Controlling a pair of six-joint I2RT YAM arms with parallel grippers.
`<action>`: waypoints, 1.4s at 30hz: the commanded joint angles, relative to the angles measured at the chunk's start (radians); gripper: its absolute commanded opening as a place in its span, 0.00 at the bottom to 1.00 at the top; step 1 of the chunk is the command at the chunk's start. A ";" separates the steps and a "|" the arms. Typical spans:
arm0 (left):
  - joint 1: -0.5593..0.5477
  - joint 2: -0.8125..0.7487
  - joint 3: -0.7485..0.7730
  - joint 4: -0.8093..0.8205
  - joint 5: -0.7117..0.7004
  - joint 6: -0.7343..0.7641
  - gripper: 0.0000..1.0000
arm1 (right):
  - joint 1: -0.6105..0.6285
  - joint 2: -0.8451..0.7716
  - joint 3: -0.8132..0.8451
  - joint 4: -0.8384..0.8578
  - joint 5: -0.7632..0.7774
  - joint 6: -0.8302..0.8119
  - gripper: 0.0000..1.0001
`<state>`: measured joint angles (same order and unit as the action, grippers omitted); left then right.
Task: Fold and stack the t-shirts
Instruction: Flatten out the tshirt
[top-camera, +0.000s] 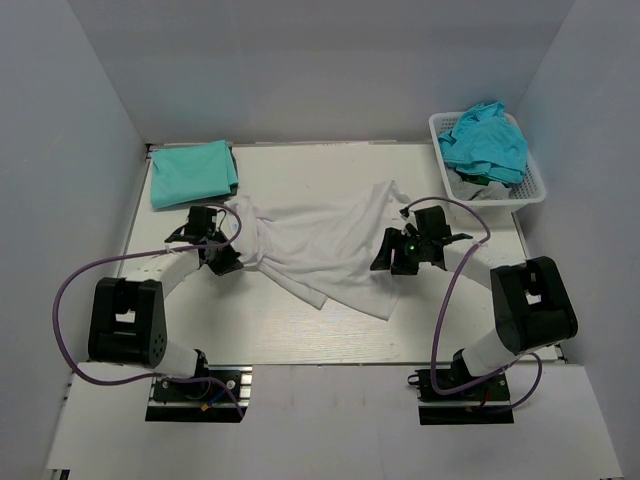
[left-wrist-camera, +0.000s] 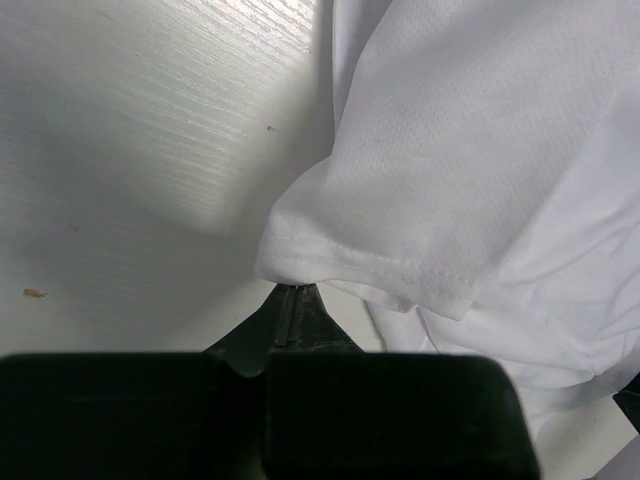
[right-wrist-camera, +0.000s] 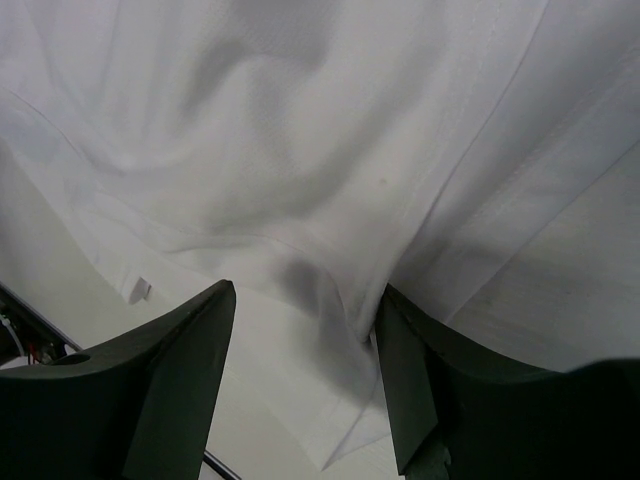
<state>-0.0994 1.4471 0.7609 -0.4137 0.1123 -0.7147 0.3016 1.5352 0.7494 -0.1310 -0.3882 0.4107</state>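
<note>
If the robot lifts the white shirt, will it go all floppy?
Probably floppy: the white t-shirt lies wrinkled and bunched on the table. It would likely sag from wherever it's pinched, like the sleeve at the left gripper. Its thin mesh cloth looks light.

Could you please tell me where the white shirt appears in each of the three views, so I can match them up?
Top external: white shirt spread across mid-table.
Left wrist: fills the right side, its edge at the left hand's tips.
Right wrist: fills most of the frame, bunching between the right hand's fingers.
Shared landmark: the pale table beside the cloth.
</note>
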 joint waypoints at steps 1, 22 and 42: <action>0.003 -0.054 -0.005 0.000 -0.017 0.004 0.00 | 0.001 -0.049 0.004 -0.051 0.020 -0.012 0.64; 0.003 -0.074 -0.005 -0.010 -0.017 0.004 0.00 | 0.007 -0.021 -0.019 -0.039 0.037 -0.012 0.46; 0.003 -0.310 0.311 -0.190 -0.227 0.004 0.00 | -0.002 -0.309 0.257 -0.318 0.380 -0.042 0.00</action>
<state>-0.0994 1.2247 0.9459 -0.5625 -0.0208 -0.7147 0.3023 1.2896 0.9169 -0.3889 -0.1001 0.3973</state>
